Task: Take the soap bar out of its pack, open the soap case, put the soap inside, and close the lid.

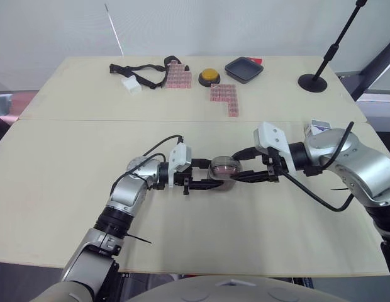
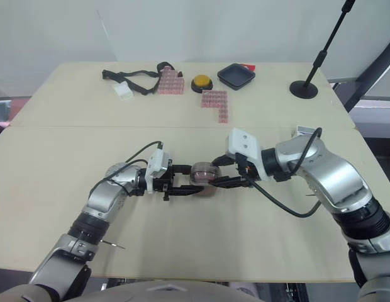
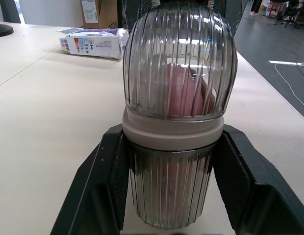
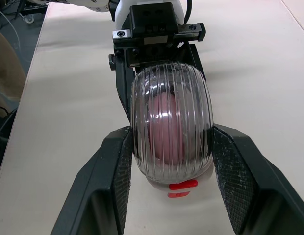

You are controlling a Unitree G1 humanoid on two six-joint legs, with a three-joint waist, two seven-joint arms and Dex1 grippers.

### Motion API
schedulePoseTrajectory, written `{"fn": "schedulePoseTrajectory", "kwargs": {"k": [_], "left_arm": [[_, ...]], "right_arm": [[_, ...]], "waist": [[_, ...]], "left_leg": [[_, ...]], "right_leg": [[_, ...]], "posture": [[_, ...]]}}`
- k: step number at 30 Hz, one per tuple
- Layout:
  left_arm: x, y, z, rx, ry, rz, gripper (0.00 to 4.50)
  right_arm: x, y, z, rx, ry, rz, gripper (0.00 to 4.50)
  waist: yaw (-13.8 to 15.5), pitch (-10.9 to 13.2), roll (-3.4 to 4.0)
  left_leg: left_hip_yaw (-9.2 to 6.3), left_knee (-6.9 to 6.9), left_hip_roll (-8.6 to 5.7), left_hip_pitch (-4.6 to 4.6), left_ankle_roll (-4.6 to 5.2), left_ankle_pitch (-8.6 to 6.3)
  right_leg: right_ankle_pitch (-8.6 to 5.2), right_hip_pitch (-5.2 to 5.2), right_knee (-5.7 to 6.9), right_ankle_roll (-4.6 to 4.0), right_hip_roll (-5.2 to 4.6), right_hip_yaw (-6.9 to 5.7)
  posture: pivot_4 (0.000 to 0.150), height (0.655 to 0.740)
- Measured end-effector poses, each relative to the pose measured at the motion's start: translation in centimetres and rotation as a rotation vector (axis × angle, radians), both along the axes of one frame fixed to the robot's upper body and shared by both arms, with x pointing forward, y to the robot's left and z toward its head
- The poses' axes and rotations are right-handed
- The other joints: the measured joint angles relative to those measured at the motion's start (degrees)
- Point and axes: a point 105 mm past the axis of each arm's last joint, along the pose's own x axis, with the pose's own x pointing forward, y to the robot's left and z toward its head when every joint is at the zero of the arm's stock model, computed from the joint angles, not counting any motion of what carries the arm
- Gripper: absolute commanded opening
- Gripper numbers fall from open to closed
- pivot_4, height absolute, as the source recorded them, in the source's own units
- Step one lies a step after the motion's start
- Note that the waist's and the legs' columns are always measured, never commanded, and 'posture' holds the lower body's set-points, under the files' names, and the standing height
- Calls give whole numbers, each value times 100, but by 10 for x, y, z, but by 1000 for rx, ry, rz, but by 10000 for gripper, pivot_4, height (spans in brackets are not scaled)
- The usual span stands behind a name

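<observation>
Left gripper (image 1: 214,184): its two black fingers (image 3: 110,186) sit either side of the soap case (image 1: 224,170), pads pressed on the ribbed base (image 3: 169,196) just below the pale collar (image 3: 172,133). Clamped on it, jaws only as wide as the base.

Right gripper (image 1: 242,176) comes in from the opposite side. Its fingers (image 4: 235,186) straddle the domed lid (image 4: 171,122), both pads touching the ribs. Gripping it too, opened to the dome's width.

The case is held between the two grippers over the near-centre of the table (image 1: 88,189), lying on its side, lifted clear of the surface. The pink soap (image 4: 164,128) is visible inside through the clear plastic. The lid is on the base and looks closed, but whether it is fully seated at the collar is hard to confirm through the ribbing.

Handling read:
- Thin, rigid clear plastic, light even with the bar inside. Likely cracks or flexes under a hard squeeze, so moderate force only.
- The ribs give the pads some bite, but the dome curves away, so a grip high on it could slip off. Better hold is low on the dome near the collar, with the base held on its straight wall.
- The bar is loose inside and may shift if the case is tipped.

Soap pack (image 3: 93,42) lies on the table well apart on the robot's right.
</observation>
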Motion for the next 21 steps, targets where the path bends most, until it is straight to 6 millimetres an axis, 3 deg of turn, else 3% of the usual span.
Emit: {"fn": "schedulePoseTrajectory", "kwargs": {"k": [21], "left_arm": [[0, 0, 0, 0, 0, 1, 19284]], "right_arm": [[3, 0, -3, 3, 1, -4, 19368]], "waist": [[-2, 0, 0]], "left_leg": [[0, 0, 0, 0, 0, 0]], "right_leg": [[0, 0, 0, 0, 0, 0]], "posture": [[1500, 7400]]}}
